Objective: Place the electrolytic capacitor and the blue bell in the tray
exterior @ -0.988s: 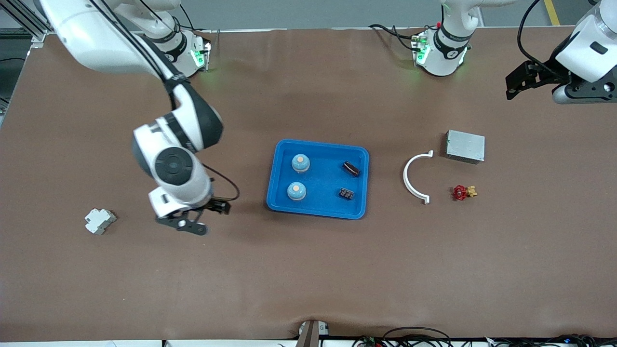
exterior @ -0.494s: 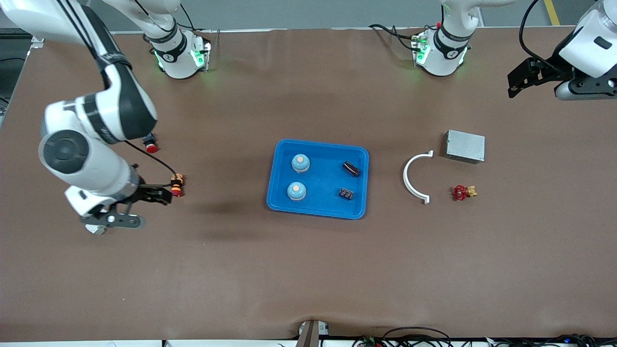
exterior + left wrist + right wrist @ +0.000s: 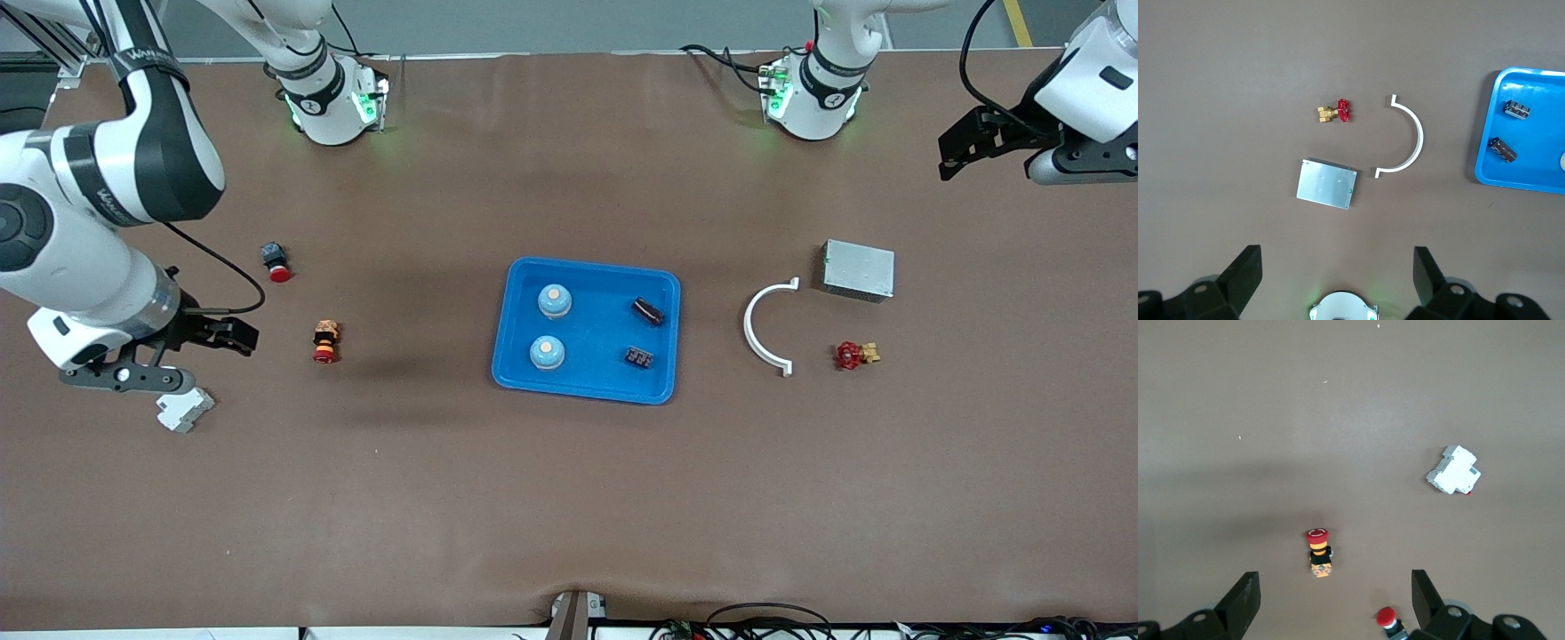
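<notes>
**Tray loaded, both arms clear**

Right gripper [image 3: 218, 336] hangs open and empty over the table at nine o'clock from the tray [image 3: 511, 342]. In the tray sit two blue bells [image 3: 554, 301] and two capacitors [image 3: 647, 310]. Left gripper [image 3: 962, 144], fingers spread, waits at two o'clock. The task looks done; best just to keep both arms clear.

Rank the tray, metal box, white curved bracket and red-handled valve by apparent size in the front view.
1. tray
2. white curved bracket and metal box: similar extent; the bracket spans more, the box is solid, so unranked.
3. red-handled valve
</notes>
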Controlling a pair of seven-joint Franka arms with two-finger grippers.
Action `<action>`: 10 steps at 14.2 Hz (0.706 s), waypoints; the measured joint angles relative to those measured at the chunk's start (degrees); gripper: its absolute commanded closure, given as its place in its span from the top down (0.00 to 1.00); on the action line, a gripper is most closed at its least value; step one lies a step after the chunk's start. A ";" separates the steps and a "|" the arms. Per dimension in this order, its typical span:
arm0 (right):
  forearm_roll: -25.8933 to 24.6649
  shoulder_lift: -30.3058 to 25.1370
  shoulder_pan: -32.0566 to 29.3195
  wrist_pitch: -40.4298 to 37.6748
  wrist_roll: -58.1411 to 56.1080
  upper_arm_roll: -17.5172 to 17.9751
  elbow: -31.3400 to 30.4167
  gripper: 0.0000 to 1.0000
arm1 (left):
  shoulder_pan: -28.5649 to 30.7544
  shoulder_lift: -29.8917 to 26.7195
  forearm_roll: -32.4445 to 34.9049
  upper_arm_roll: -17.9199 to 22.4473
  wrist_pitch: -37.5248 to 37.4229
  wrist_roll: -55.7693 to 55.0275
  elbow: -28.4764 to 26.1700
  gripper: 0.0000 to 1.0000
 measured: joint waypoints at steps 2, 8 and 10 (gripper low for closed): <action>3.85 -1.18 -3.22 -0.11 -5.30 -0.03 -0.08 1.00 | -0.01 -0.22 0.00 -0.03 0.06 0.00 0.09 1.00; 8.84 -6.59 -9.40 -1.40 -11.94 -0.05 -2.13 1.00 | -0.01 -0.24 0.00 -0.03 1.03 0.00 0.05 1.00; 9.11 -8.37 -9.31 -2.05 -12.22 -0.17 -2.87 1.00 | -0.01 -0.24 0.00 -0.04 1.51 0.00 0.02 1.00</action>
